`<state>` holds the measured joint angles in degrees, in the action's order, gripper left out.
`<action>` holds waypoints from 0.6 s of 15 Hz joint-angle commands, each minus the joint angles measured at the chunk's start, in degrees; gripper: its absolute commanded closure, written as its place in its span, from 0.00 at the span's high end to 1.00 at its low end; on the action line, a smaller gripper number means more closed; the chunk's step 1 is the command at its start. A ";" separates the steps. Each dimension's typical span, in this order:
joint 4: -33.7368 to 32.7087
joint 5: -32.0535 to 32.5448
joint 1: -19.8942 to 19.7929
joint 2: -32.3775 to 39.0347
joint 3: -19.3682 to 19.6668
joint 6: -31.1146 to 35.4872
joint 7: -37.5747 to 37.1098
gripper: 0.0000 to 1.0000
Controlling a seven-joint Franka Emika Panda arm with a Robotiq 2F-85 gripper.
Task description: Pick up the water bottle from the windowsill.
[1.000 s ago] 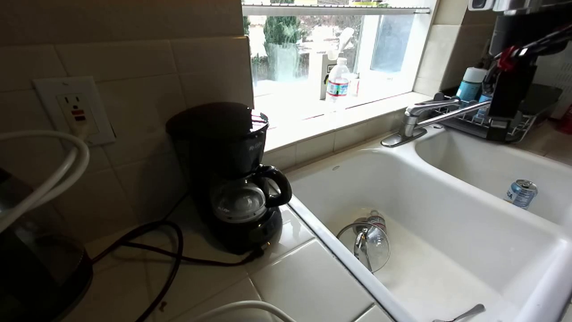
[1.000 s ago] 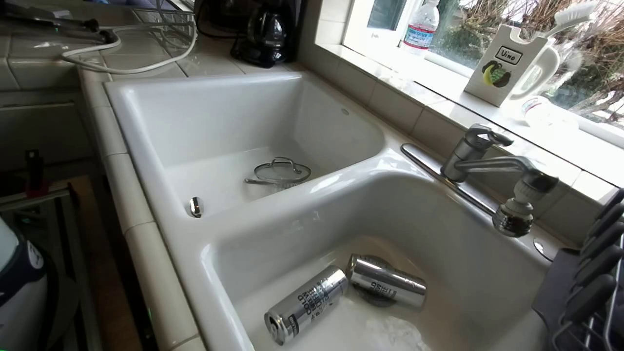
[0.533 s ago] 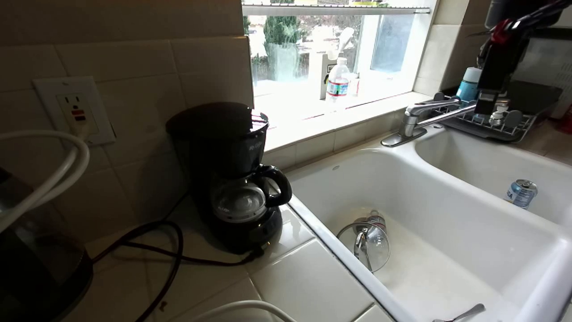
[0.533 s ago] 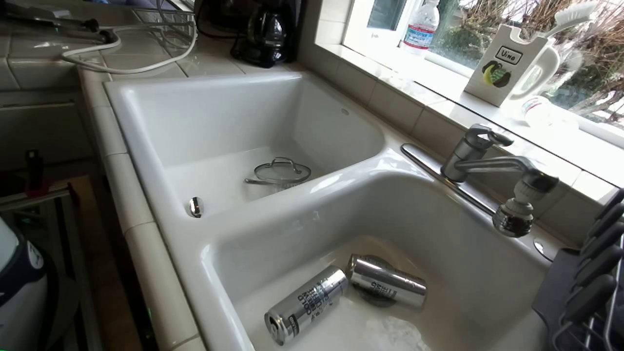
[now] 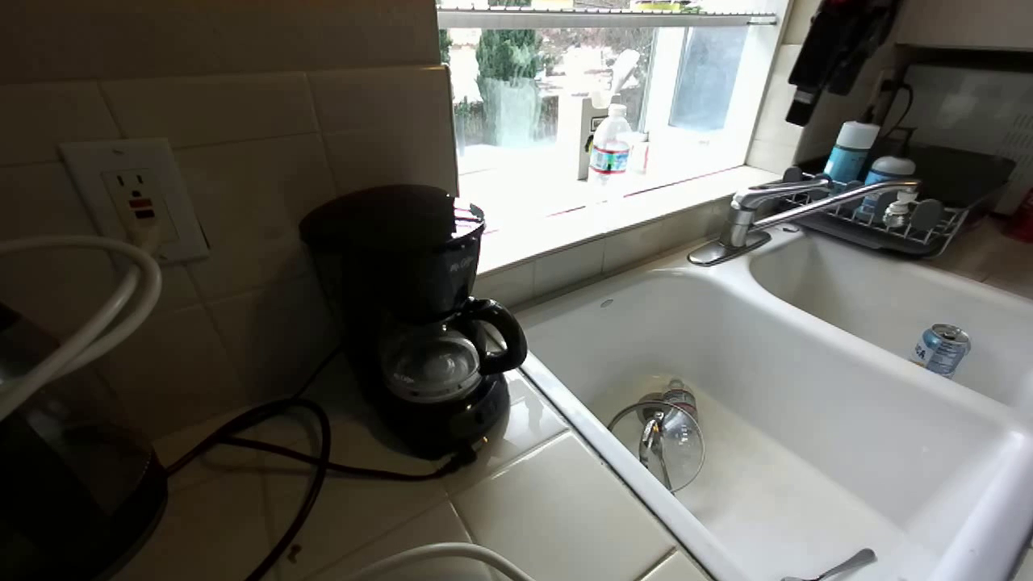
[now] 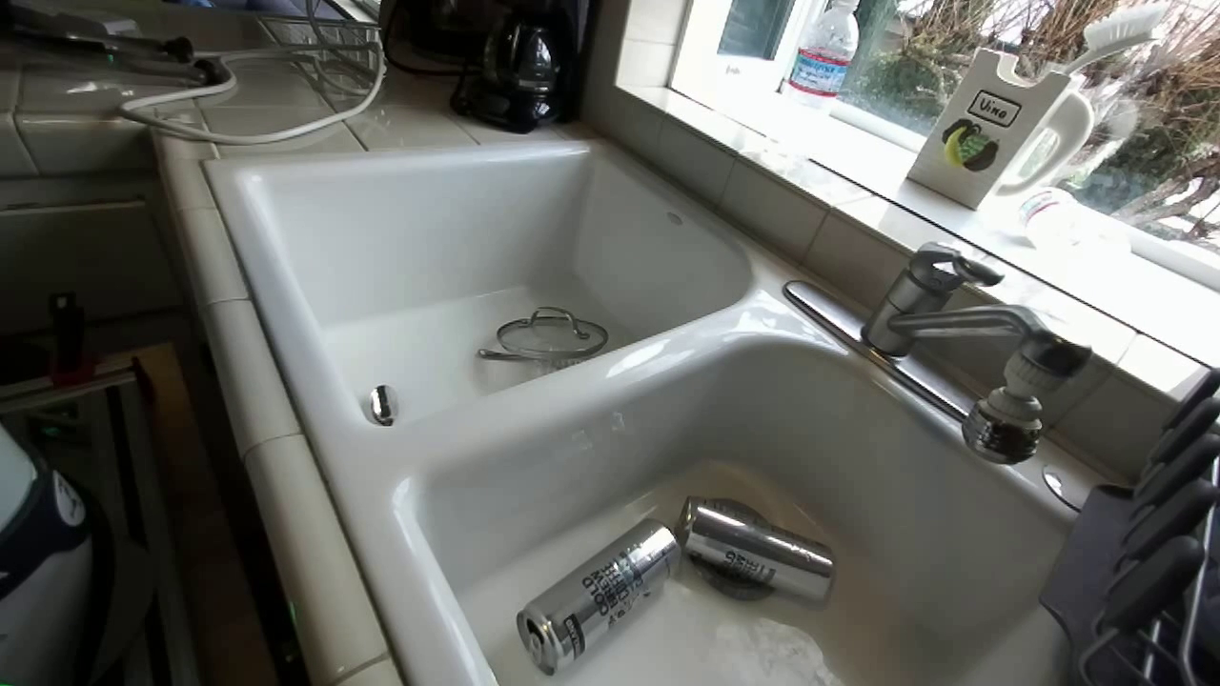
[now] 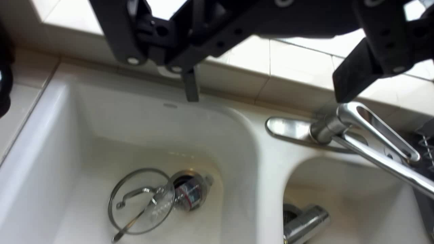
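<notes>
On the flat, pale windowsill (image 5: 557,230) stood the clear plastic water bottle (image 5: 610,153); higher than before, the end effector (image 7: 268,88) gaped wide, empty.

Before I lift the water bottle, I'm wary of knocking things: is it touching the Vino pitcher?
Apart: in an exterior view, windowsill shows between the water bottle and the Vino pitcher.
</notes>
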<state>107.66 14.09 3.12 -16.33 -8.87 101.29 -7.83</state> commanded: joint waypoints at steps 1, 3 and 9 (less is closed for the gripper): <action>-7.28 0.82 -0.32 8.11 0.79 7.40 -0.92 1.00; -10.59 -0.15 -0.33 12.28 1.38 11.68 -1.55 1.00; -13.45 0.16 0.29 17.22 2.99 18.44 -1.95 1.00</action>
<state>94.46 14.28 2.57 0.85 -6.67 120.00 -9.79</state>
